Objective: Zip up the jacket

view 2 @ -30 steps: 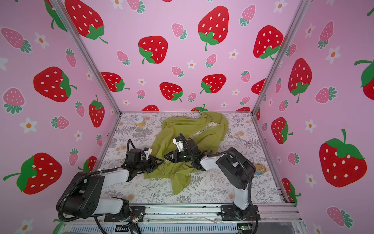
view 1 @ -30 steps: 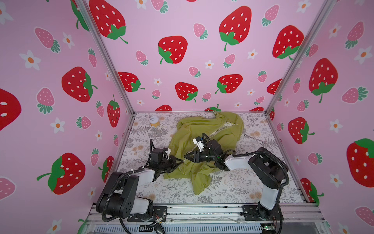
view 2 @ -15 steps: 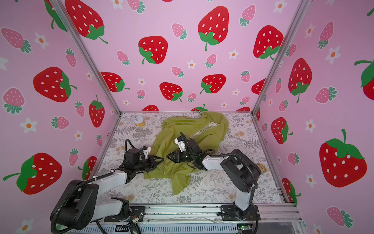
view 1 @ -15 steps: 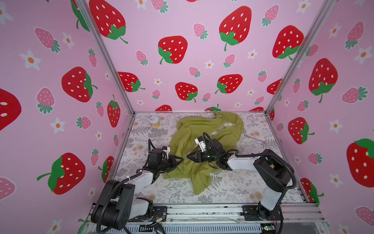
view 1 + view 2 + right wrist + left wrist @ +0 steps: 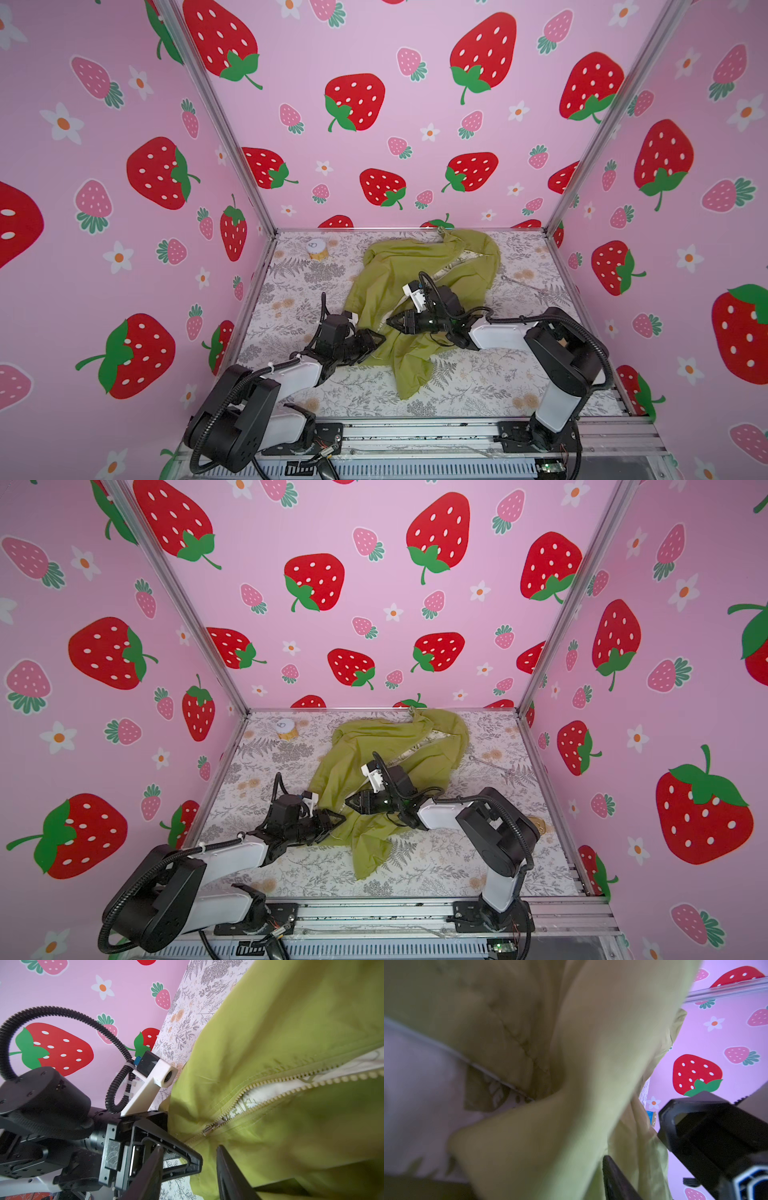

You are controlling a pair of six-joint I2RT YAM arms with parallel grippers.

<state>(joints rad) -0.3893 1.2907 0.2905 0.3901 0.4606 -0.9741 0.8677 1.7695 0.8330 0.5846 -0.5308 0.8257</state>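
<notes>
1. Pink walls printed with strawberries enclose a bench covered in grey leaf-patterned cloth.
2. Right gripper: its jaws stand partly apart and hold nothing. They hover just short of the silver zipper pull.
3. Left gripper: its jaws are also apart, at the near hem. A loose fold of green cloth lies between them, not pinched as far as the left wrist view shows.
4. The jacket, olive green, lies crumpled in the middle of the bench, reaching the back wall, with its hem toward the arms.
5. The pull sits low, near the hem. Beyond it the two rows of zipper teeth spread apart over cream lining, so nearly the whole zip looks open.
6. The step in hand seems to be getting hold of the pull. The next move likely needs the right jaws to close on that small tab and the left jaws to pinch the hem below it for tension. Then comes a draw along the teeth toward the collar.
7. The left wrist view is blurred and filled with cloth. Any printed side, hood or sleeves cannot be picked out. Whether the teeth below the pull are meshed is lost in a crease.
</notes>
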